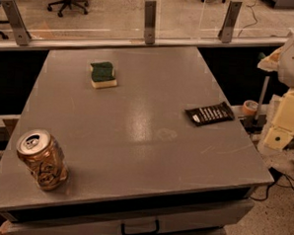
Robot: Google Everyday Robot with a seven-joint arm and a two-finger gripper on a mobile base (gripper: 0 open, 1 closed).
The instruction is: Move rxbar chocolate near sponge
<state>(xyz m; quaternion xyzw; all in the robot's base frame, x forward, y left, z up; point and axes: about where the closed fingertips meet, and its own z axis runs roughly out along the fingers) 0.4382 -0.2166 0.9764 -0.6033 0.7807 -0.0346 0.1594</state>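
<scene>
The rxbar chocolate is a flat black wrapper with white lettering. It lies on the grey table near the right edge. The sponge, dark green on top with a pale cream base, sits at the back left of the table, well apart from the bar. My gripper shows as cream-coloured blocks at the right edge of the view. It is off the table, to the right of the bar and a little nearer than it, and touches nothing.
A tan soda can stands upright at the front left corner. A glass barrier on metal posts runs along the far edge. A tape roll and cables lie off the table's right side.
</scene>
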